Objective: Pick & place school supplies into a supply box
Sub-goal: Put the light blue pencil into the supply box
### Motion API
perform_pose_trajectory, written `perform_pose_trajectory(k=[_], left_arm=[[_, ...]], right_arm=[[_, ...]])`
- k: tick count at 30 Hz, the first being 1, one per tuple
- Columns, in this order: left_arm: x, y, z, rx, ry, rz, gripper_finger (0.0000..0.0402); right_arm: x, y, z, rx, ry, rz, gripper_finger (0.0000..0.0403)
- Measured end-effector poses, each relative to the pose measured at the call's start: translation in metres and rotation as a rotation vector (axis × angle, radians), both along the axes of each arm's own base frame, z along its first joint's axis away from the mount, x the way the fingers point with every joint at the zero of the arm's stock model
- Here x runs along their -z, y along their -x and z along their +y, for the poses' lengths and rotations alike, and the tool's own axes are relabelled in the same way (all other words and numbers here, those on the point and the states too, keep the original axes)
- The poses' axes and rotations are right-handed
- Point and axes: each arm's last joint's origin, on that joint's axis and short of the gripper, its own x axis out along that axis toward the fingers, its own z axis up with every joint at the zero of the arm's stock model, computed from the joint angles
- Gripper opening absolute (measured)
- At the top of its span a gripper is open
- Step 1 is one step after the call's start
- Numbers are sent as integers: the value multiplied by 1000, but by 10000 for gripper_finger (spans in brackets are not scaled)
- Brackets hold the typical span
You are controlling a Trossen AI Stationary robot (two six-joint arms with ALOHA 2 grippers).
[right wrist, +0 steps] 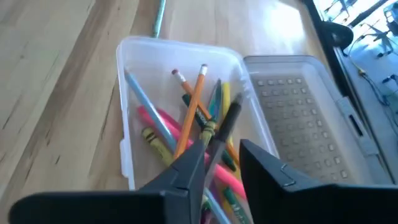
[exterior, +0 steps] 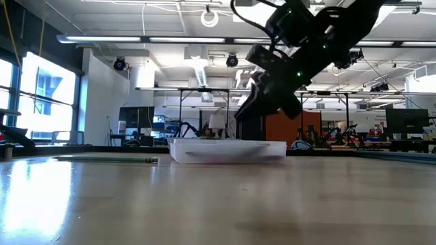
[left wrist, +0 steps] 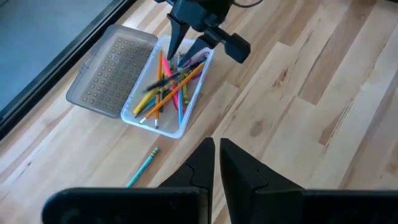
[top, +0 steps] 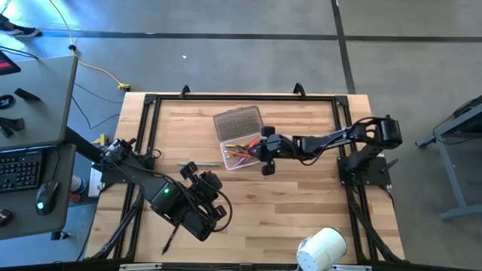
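Observation:
The supply box (top: 239,156) is clear plastic and sits mid-table with its ribbed lid (top: 238,121) swung open toward the far edge. Inside it lie several school supplies (right wrist: 186,134): yellow, orange, pink, blue and green pencils. My right gripper (right wrist: 222,152) hangs open just over the box's right end (left wrist: 186,43), a dark pencil (right wrist: 227,121) slanting down between its fingers onto the pile. One green pencil (left wrist: 143,167) lies flat on the table left of the box (top: 197,163). My left gripper (left wrist: 217,149) is slightly open and empty, raised over the near-left table (top: 205,182). My right gripper's fingers stand on either side of the dark pencil's near end (right wrist: 214,149), coming slanting down from the table's right. The pencil's far end rests on the other pencils in the box. Whether a finger touches it, I cannot tell.
A fat white roll (top: 322,248) lies at the near right corner. A black frame (top: 226,96) runs around the tabletop. In the low view the box (exterior: 228,150) stands ahead with the green pencil (exterior: 102,160) to its left. A desk with a keyboard (top: 19,169) stands beyond the left edge.

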Motion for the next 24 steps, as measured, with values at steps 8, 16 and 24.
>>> perform_pose_trajectory(k=[8,16,24], left_arm=[[0,1,1,3,-12,13,60],[-23,18,14,47,-48,-33,60],[-25,59,54,27,-225,-65,60]], right_arm=[[-4,-3,1,38,-64,-40,121],[-35,-20,39,-69,-135,-107,122],[-76,3,92,-255,-81,-73,105]])
